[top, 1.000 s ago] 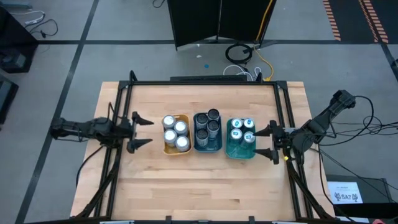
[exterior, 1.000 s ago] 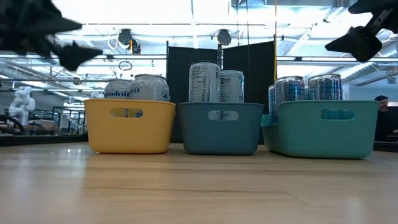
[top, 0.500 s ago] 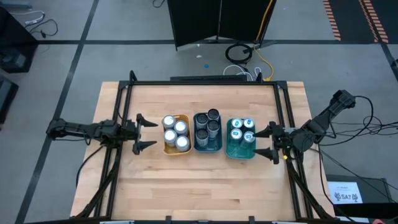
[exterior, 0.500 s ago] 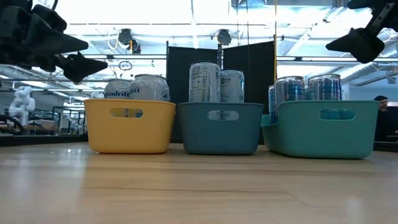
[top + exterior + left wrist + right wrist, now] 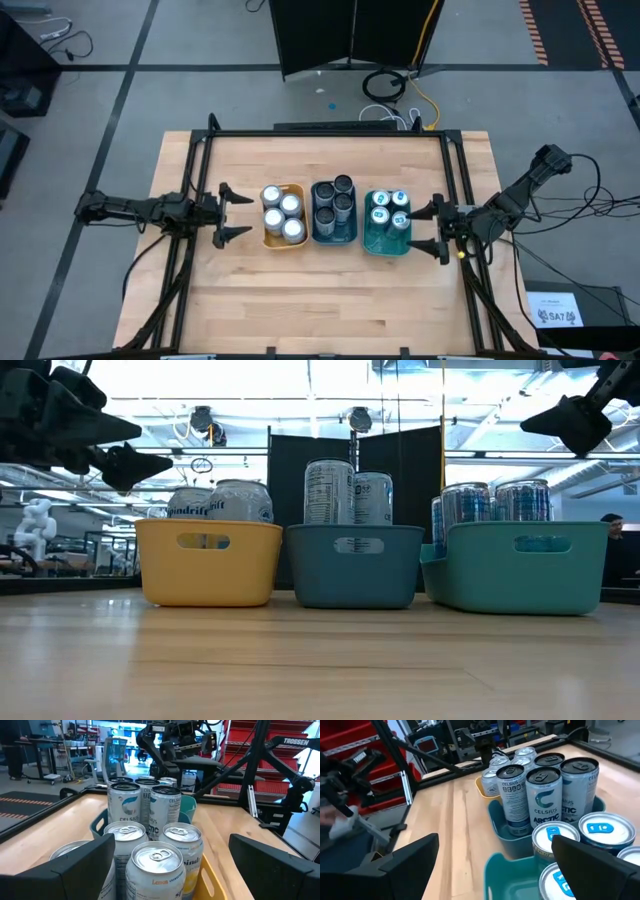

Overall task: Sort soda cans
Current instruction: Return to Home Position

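three trays stand side by side in a row across the middle of the table (image 5: 330,300), touching or nearly so, and every one of the soda cans (image 5: 334,205) stands upright inside a tray. the yellow tray (image 5: 284,245), on the left arm's side, holds four silver cans (image 5: 281,214) (one reads "lemon" on its side in the left wrist view). the blue tray (image 5: 334,241) in the middle holds four taller cans marked celsius (image 5: 544,795), whose tops look dark from above. the teal tray (image 5: 386,251), on the right arm's side, holds four cans with blue markings (image 5: 389,212) on their tops.

the left pincer (image 5: 247,214) hangs above the table just beside the yellow tray's outer end, pointing at it. its fingers are spread wide and have hold of nothing. the right pincer (image 5: 412,228) hangs at the teal tray's outer end, its fingertips over that tray's edge when seen from above. the low view shows it higher than the can tops. its fingers are also wide apart and empty.
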Controlling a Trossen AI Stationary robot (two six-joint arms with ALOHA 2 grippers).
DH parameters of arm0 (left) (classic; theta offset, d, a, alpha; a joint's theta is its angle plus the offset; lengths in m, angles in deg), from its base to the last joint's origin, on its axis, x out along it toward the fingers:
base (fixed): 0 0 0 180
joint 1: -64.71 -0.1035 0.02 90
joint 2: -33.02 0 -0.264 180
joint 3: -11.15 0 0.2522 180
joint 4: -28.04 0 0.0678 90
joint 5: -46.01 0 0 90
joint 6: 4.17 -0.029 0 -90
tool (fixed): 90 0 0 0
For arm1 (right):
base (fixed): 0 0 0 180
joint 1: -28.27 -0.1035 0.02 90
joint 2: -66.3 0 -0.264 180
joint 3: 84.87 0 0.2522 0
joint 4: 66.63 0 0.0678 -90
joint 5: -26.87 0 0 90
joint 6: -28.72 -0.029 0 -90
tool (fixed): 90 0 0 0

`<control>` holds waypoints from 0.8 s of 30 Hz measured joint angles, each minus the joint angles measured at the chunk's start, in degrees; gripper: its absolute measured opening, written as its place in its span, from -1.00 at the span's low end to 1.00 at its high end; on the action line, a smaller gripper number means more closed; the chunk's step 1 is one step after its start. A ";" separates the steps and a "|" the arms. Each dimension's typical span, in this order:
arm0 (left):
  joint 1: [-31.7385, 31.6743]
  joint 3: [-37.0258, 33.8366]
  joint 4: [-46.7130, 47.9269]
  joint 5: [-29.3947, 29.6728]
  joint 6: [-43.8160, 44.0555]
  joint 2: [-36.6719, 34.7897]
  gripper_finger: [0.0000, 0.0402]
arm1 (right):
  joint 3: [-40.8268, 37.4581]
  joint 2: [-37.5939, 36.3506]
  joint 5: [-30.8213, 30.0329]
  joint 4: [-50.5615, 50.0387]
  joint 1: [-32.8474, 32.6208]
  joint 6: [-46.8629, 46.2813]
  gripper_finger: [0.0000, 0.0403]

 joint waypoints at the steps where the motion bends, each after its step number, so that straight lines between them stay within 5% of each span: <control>1: 0.00 0.00 -0.01 0.02 0.00 0.00 0.99 | 0.00 0.00 -0.14 0.02 0.00 0.72 0.89; 11: 0.00 -0.02 -0.08 0.29 -0.46 0.00 0.99 | -0.05 0.57 -2.09 3.57 0.39 7.45 0.89; 24: -0.04 -0.04 -1.76 18.88 -2.09 0.09 0.99 | -14.16 1.09 1.92 36.79 5.35 19.00 0.89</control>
